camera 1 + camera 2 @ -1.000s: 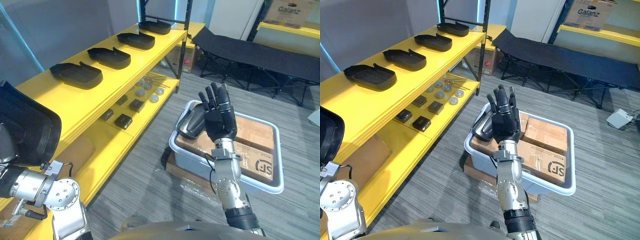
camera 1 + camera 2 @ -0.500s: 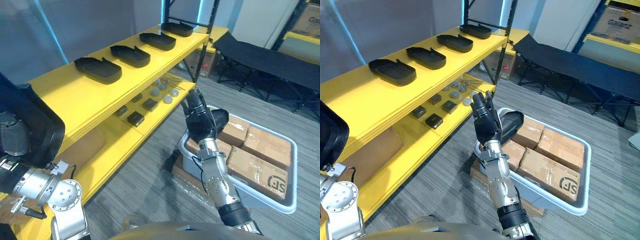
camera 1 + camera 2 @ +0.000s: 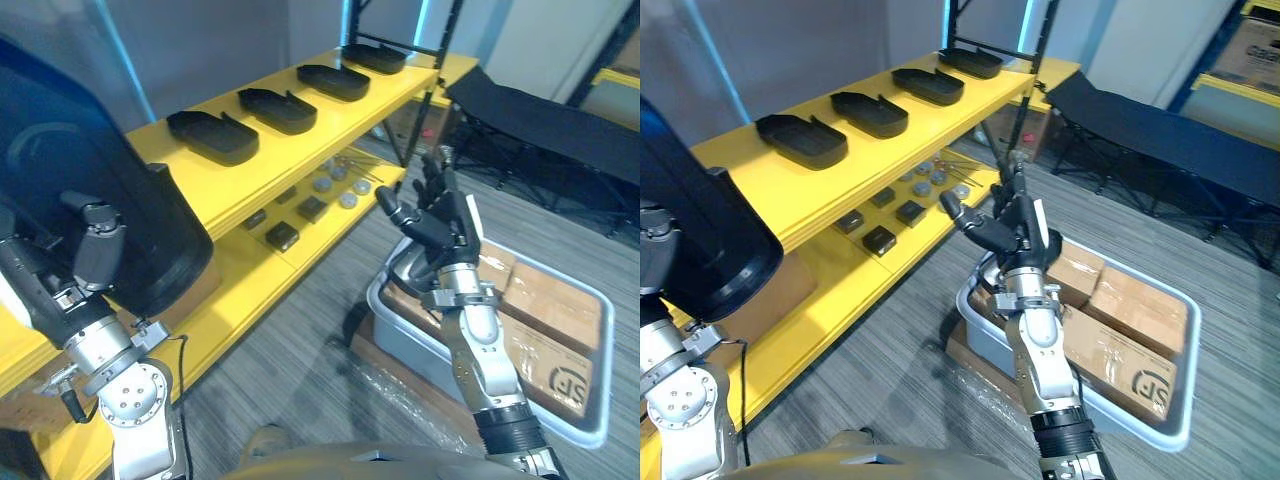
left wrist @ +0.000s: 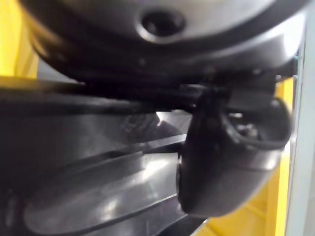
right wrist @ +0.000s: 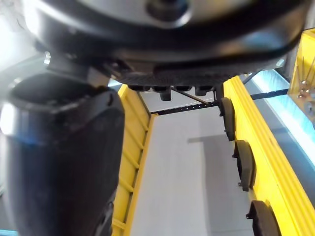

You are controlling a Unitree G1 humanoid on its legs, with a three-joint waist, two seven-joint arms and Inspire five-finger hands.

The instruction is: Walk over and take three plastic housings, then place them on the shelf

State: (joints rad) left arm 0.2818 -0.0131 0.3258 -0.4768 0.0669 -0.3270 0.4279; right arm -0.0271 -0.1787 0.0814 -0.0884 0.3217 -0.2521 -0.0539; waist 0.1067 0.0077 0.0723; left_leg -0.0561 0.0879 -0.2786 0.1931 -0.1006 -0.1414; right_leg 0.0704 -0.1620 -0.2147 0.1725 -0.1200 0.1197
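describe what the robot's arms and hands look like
Both arms are silver-grey metal. The left arm shows a round, disc-like joint dotted with small bolt holes. The right arm is slimmer, with a black ribbed cuff lower down. The right hand is dark and blocky, with segmented fingers and a pale strip along one side. The left hand is dark too, with a grey section.

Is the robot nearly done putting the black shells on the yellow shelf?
Partly. Four housings already lie on the top shelf. The left hand grips another housing, not shelved yet. The right hand is open and empty. How many remain is unclear.
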